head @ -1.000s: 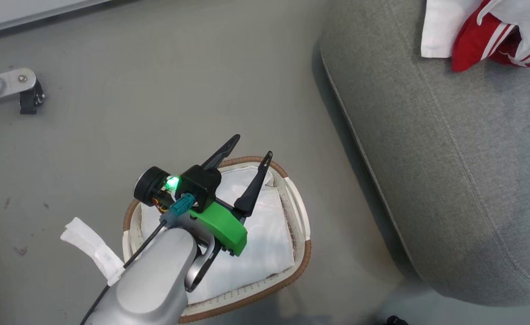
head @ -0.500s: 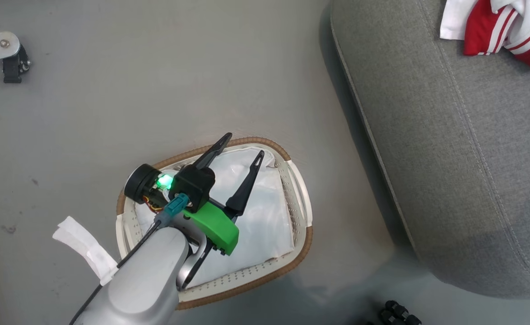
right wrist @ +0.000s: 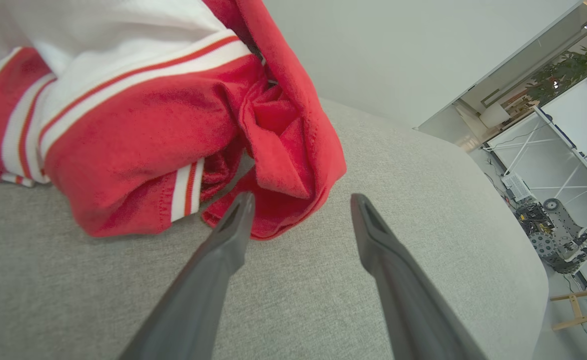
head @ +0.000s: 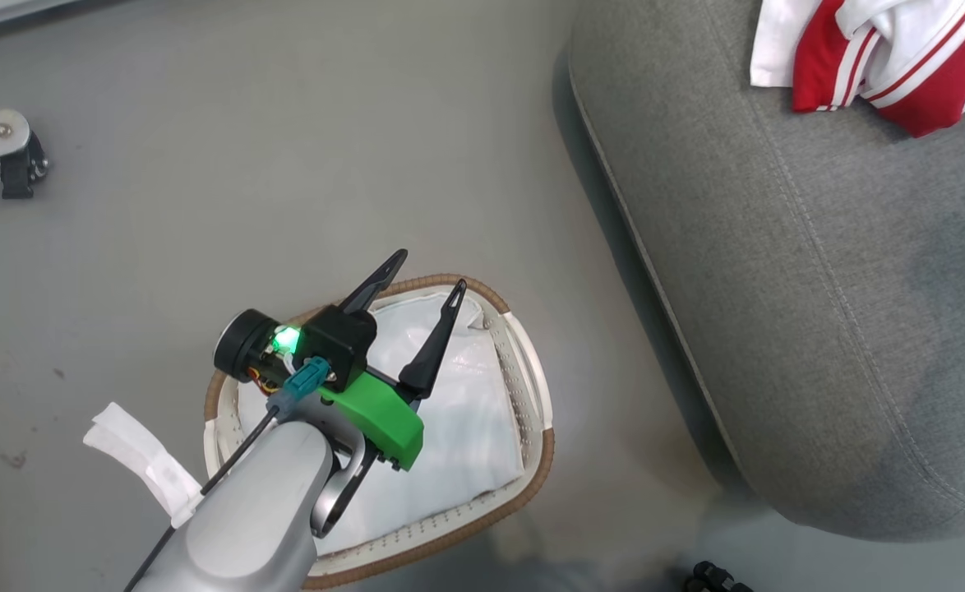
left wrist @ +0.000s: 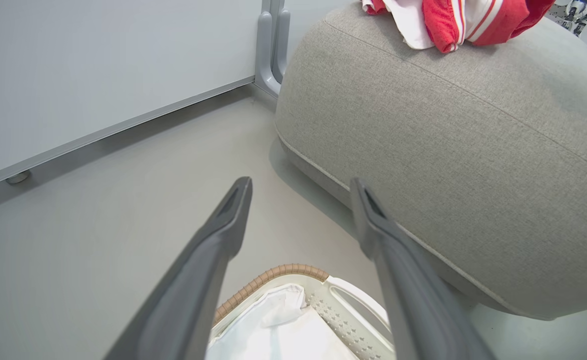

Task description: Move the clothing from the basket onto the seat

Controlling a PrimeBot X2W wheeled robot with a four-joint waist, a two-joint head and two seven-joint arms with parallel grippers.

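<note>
The red clothing [head: 885, 57] with white stripes lies bunched on the grey seat [head: 819, 271], at the top right of the head view. In the right wrist view my right gripper [right wrist: 301, 200] is open just above the seat, its fingertips at the edge of the clothing [right wrist: 138, 125], nothing between them. My left gripper [head: 431, 270] hangs open over the far rim of the basket [head: 532, 460], which shows its white cloth liner [head: 466, 427]. The left wrist view shows my left gripper [left wrist: 301, 185], the basket rim [left wrist: 278, 272] and the seat [left wrist: 448, 140] with the clothing [left wrist: 453, 20] on top.
Grey floor surrounds the basket. A white strip of cloth [head: 141, 460] hangs off my left arm. A metal leg with a castor [head: 2, 156] stands at the far left. A white wall panel [left wrist: 98, 65] runs behind.
The head camera has shifted a little between frames. The left gripper stays open over the basket.
</note>
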